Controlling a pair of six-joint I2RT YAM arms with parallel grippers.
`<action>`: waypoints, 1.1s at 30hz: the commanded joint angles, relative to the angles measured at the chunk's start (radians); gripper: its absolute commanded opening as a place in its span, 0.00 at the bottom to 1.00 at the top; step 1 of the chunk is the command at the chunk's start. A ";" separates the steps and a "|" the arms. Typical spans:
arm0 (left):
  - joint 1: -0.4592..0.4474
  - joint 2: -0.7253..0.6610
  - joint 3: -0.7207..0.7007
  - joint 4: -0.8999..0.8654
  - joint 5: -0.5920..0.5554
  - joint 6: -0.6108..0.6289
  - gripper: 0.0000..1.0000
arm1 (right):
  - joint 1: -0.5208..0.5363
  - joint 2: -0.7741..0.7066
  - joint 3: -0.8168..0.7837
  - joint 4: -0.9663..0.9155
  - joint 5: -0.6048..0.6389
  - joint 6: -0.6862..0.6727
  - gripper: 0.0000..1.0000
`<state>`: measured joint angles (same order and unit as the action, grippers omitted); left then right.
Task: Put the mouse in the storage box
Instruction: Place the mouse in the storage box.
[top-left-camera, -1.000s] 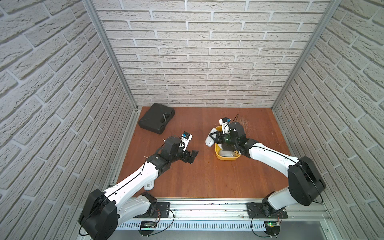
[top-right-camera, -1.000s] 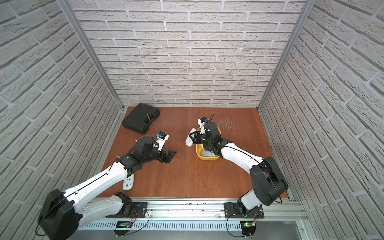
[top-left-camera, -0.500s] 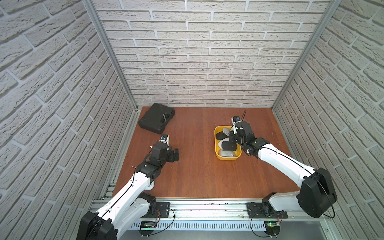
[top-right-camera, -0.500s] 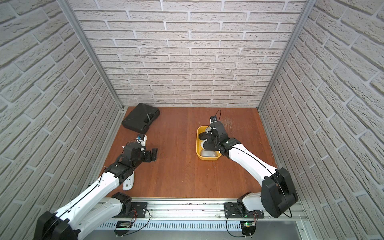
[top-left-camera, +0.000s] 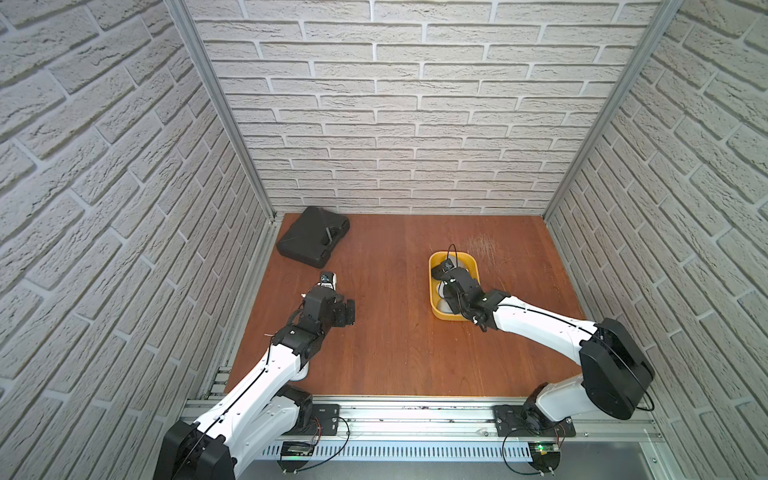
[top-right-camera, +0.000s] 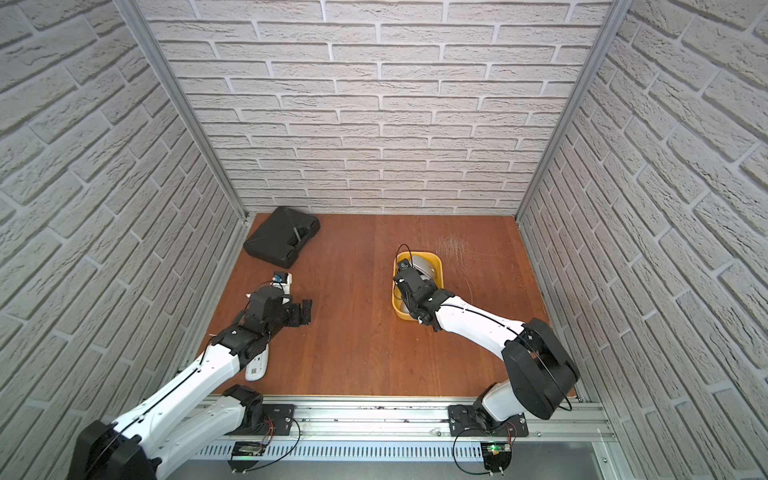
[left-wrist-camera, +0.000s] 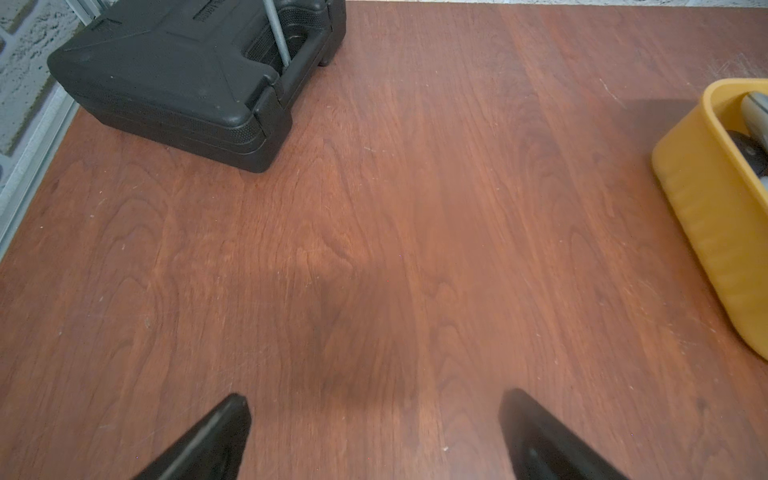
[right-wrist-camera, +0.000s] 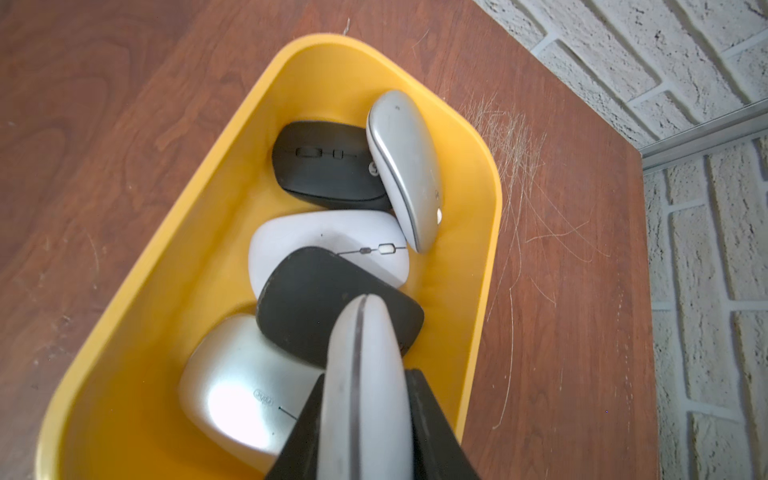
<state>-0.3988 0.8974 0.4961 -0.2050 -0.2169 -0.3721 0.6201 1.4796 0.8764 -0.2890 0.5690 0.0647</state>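
The yellow storage box (top-left-camera: 433, 266) (top-right-camera: 398, 308) stands right of the table's middle. It holds several mice, among them a black one (right-wrist-camera: 328, 166), a silver one (right-wrist-camera: 403, 166) and a white one (right-wrist-camera: 328, 237). My right gripper (right-wrist-camera: 368, 386) (top-left-camera: 451, 286) hangs over the box's near half. It is shut on a pale grey mouse (right-wrist-camera: 361, 332), held on edge just above the mice in the box. My left gripper (left-wrist-camera: 376, 401) (top-left-camera: 351, 311) is open and empty, low over bare wood to the left of the box (left-wrist-camera: 715, 216).
A flat black hard case (top-left-camera: 312, 241) (left-wrist-camera: 174, 79) lies in the back left corner. A flat white object (top-right-camera: 257, 365) lies on the table under my left arm, near the front left. Brick walls close in three sides.
My right gripper has carried the pale mouse from just left of the box to over its inside. My left gripper has drawn back to the left, still open.
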 joint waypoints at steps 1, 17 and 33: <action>0.010 0.007 -0.008 0.017 -0.007 -0.005 0.98 | 0.021 -0.013 -0.020 0.010 0.066 -0.017 0.07; 0.010 0.005 -0.024 0.038 0.021 0.012 0.98 | 0.108 0.096 0.016 -0.015 0.112 -0.084 0.42; 0.014 -0.018 -0.016 0.044 -0.018 0.013 0.98 | 0.112 -0.249 -0.130 0.203 -0.101 -0.067 0.61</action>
<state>-0.3931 0.8978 0.4831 -0.2012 -0.2096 -0.3679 0.7269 1.3041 0.7773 -0.2047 0.4969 -0.0147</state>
